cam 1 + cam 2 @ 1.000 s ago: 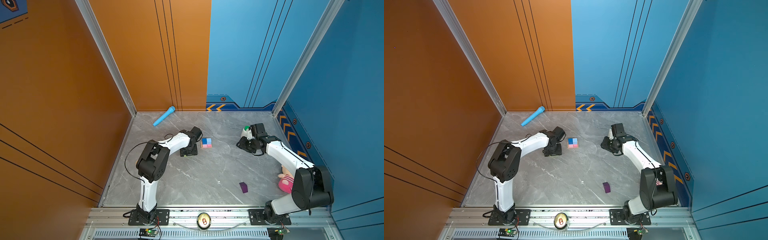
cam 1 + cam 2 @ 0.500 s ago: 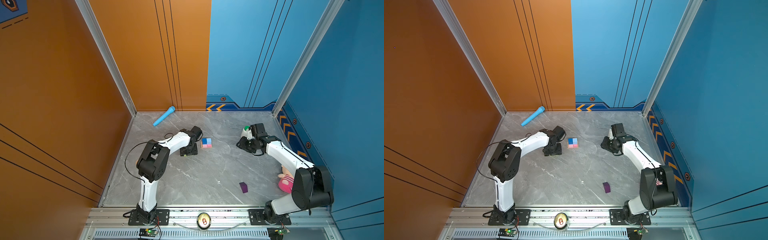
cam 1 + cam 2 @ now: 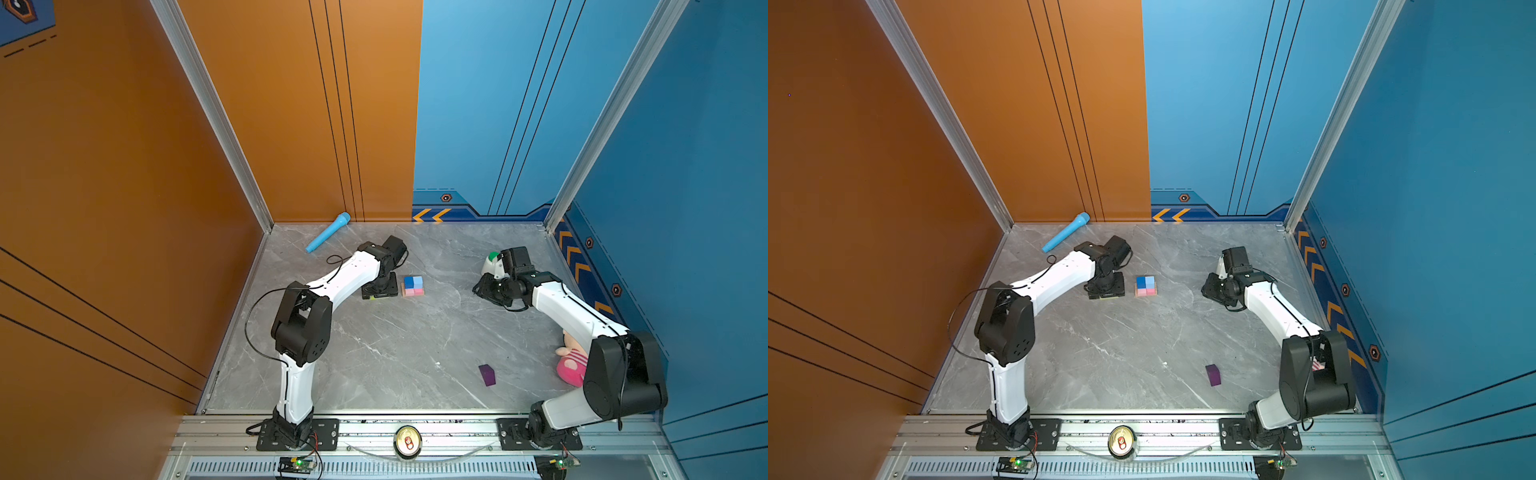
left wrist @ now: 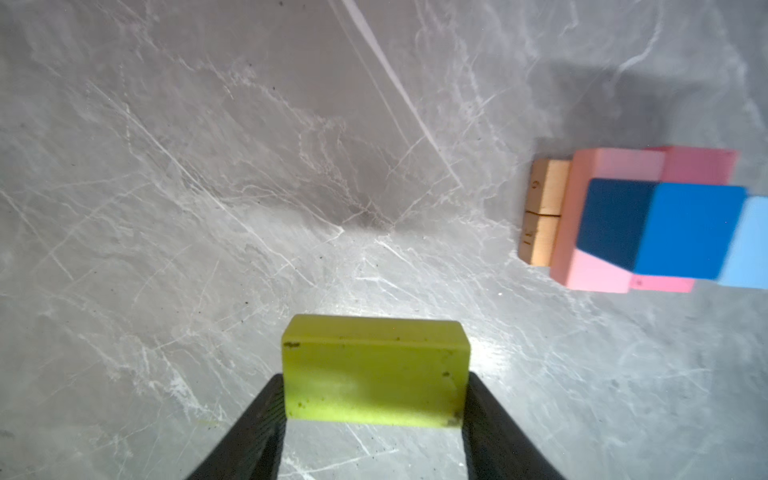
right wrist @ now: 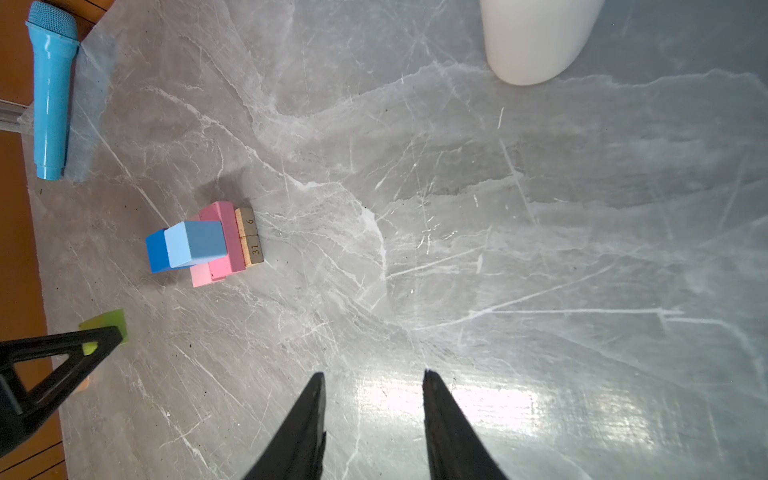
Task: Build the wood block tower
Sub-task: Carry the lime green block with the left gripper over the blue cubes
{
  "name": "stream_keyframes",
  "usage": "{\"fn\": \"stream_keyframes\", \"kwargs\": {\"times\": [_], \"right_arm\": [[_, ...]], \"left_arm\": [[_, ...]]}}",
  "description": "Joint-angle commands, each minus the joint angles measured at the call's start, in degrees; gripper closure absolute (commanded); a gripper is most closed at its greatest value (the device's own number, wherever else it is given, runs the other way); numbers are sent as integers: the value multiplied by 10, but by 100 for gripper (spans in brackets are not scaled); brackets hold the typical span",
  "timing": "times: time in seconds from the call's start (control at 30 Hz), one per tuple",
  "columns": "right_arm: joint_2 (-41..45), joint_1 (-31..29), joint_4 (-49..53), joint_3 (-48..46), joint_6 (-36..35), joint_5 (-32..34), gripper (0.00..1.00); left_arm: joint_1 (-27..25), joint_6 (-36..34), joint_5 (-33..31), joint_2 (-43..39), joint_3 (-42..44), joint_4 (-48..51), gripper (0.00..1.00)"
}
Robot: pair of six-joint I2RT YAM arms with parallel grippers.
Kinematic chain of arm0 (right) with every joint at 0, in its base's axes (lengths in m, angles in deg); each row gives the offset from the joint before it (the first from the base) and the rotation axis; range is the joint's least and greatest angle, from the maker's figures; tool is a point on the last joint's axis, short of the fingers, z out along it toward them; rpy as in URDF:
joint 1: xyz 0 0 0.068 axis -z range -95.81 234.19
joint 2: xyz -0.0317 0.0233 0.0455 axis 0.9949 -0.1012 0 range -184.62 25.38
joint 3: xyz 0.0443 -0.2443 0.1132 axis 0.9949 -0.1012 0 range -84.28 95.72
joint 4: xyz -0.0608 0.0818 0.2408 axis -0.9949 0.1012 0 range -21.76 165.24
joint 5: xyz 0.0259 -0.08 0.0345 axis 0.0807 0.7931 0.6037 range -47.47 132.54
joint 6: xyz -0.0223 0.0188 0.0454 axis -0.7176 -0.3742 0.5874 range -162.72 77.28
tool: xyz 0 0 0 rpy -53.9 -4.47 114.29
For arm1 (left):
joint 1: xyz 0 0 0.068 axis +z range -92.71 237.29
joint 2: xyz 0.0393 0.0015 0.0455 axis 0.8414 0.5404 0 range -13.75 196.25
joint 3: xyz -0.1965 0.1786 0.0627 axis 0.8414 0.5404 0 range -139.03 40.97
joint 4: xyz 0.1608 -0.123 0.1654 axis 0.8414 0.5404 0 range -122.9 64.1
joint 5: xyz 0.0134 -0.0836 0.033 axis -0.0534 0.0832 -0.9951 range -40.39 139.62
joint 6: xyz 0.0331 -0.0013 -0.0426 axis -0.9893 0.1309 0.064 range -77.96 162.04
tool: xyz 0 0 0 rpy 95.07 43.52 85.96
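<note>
The tower stands on the bench: tan bars, pink bars, then two cubes covering only half the pink layer. Just beside it the left hand clamps the lime bar. Brought in low, the bar would likely knock the cubes off. Set off-centre, it may tip. The right hand gapes empty, well apart.

Your left arm reaches forward, elbow bent, wrist pointing straight down, and your left claw is clamped on the lime-green bar (a finger pressed on each end). Your right arm stretches out low, right claw parted, nothing between its fingers.
</note>
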Motion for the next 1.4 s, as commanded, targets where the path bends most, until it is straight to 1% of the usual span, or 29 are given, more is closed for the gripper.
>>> {"fn": "stream_keyframes", "kwargs": {"times": [0.0, 0.27, 0.73, 1.03, 1.37], "right_arm": [[-3, 0, 19, -6, -10, 4, 59], [2, 10, 13, -21, -15, -5, 60], [24, 51, 11, -52, -30, -23, 60], [41, 78, 11, -71, -36, -35, 59], [51, 97, 10, -88, -40, -42, 59]], "left_arm": [[-6, -9, -3, -21, -44, 45, 52], [-23, -18, -2, 19, -144, 88, 51], [-56, -28, 6, 138, -327, 131, 51], [-62, -25, 20, 201, -386, 133, 52], [-65, -17, 22, 236, -420, 132, 53]]}}
